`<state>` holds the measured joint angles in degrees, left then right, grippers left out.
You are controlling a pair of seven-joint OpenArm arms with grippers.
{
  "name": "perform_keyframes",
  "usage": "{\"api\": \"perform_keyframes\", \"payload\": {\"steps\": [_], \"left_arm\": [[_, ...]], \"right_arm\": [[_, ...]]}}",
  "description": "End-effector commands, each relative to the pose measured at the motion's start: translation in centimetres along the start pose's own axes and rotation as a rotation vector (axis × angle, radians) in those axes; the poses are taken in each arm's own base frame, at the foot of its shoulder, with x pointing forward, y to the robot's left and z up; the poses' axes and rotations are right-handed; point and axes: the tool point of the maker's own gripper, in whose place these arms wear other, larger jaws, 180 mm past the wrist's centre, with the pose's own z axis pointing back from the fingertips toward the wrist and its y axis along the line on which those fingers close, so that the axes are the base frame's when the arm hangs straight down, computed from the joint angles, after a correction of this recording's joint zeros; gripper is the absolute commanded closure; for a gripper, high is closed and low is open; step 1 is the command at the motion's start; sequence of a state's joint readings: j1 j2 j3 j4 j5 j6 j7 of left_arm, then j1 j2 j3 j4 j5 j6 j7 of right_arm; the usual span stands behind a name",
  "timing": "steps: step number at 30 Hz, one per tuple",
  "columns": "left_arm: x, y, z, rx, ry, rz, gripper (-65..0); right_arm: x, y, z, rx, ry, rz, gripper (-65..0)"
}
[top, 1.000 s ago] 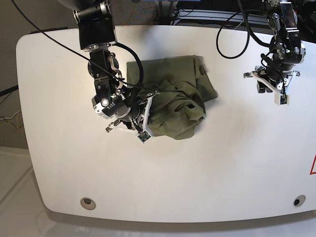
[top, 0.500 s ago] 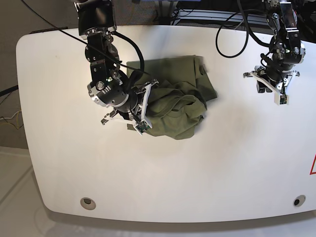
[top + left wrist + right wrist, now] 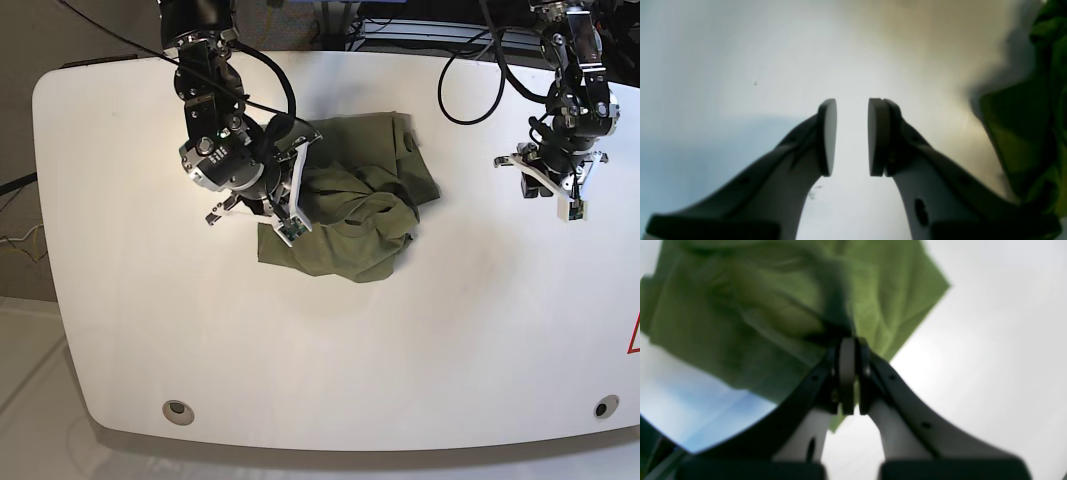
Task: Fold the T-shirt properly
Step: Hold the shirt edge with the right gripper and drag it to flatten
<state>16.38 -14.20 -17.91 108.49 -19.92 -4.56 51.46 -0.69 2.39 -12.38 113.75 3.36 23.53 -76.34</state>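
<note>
Base view, left to right. Right gripper (image 3: 296,190) sits over the left part of the shirt (image 3: 365,215), lifting a fold off the table (image 3: 130,300). Right wrist view: jaws pressed together with green cloth bunched at the tips, so it looks pinched on fabric, though blur hides how many layers are caught. The shirt lies in the upper middle of the table, rumpled, one layer heaped over another, its lower left corner flat just below the gripper. Far to the right, the left gripper (image 3: 548,182) hangs above bare table, well apart from the shirt. Left wrist view: pads (image 3: 828,136) parted by a narrow gap, nothing between them, shirt only at the right frame edge.

Risks, judged from here:
- The pinch may be thin, near the cloth edge. A pull across could let the fabric slip out and drop the fold short.
- Only one arm is on the cloth. Nothing pins the far side, so dragging could slide the whole heap instead of folding it.
- The bunched middle could trap a sleeve inside and leave the fold lumpy and uneven.
- Extra layers caught in the pinch would pull the wrong part over.
</note>
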Motion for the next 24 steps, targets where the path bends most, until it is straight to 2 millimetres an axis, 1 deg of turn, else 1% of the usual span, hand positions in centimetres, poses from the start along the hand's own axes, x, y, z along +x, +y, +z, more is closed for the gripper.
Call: {"api": "perform_keyframes", "payload": {"steps": [1,5,8,13,16,18,24], "left_arm": [[0.9,-0.3,0.2,-0.003,-0.026,-0.028,-15.3],[0.6,-0.7,-0.1,0.016,-0.012,-0.076,-15.3],[0.9,-1.3,-0.4,0.022,-0.017,-0.115,-15.3],[0.4,-1.7,-0.8,0.034,-0.001,-0.126,-15.3],[0.6,-1.8,-1.2,0.034,-0.001,-0.118,-15.3],[0.3,-1.7,-1.8,0.036,0.013,-0.108,-15.3],[-1.4,-1.0,-3.2,0.043,0.075,-0.085,-15.3]], "right_arm": [[0.2,0.1,0.4,-0.002,-0.018,0.001,0.0],[-0.9,1.5,0.1,0.03,0.009,0.016,0.0],[-1.6,2.7,0.0,0.054,0.026,0.03,0.0],[-2.9,4.0,-0.2,0.085,0.061,0.032,0.0],[-3.9,4.3,-0.2,0.09,0.098,0.029,0.0],[-4.4,4.4,-0.1,0.093,0.13,0.028,0.0],[-4.5,4.4,-0.1,0.092,0.132,0.031,0.0]]}}
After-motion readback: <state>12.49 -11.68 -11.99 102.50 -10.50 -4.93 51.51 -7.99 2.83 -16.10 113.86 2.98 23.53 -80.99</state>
